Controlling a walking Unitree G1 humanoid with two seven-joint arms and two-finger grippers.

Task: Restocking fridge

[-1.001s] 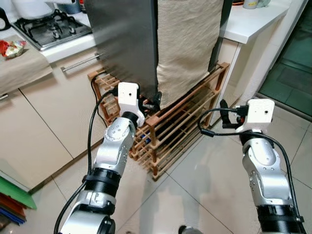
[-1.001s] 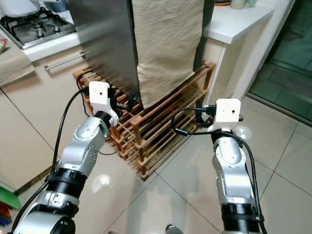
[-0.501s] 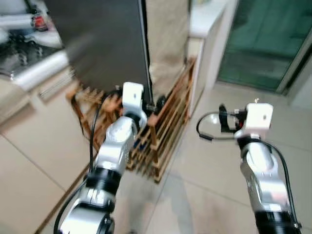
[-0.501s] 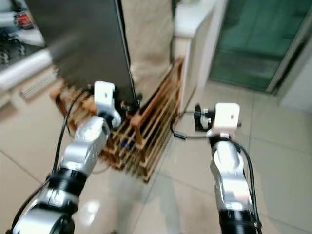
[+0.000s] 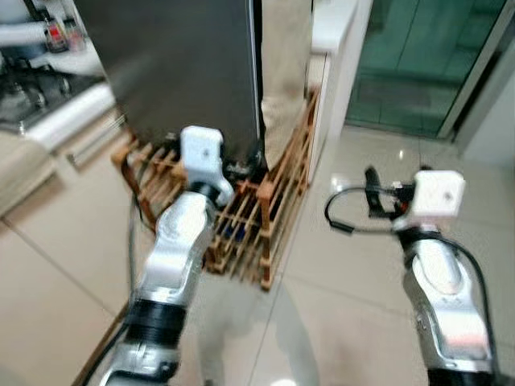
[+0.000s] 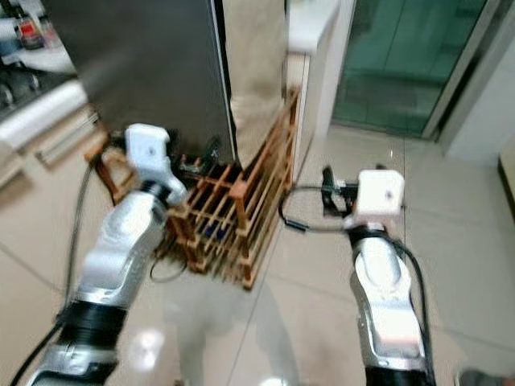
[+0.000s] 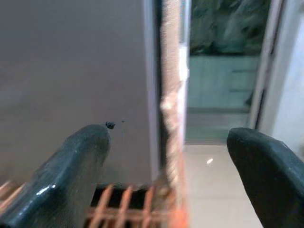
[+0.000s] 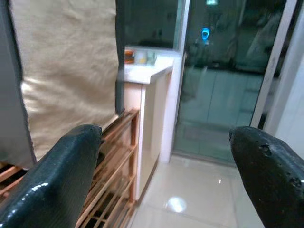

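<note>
Both grippers raised before the fridge, jaws spread wide and empty.

Nearest, the right gripper (image 5: 372, 193) hangs over the tiled floor (image 5: 338, 314); the left gripper (image 5: 241, 169) sits just above the wooden rack (image 5: 257, 217), close to the dark fridge (image 5: 185, 72) standing on it. The right wrist view adds a beige cloth (image 8: 66, 71) draped on the fridge, a white counter (image 8: 145, 71) beyond, then glass doors (image 8: 223, 80).
</note>
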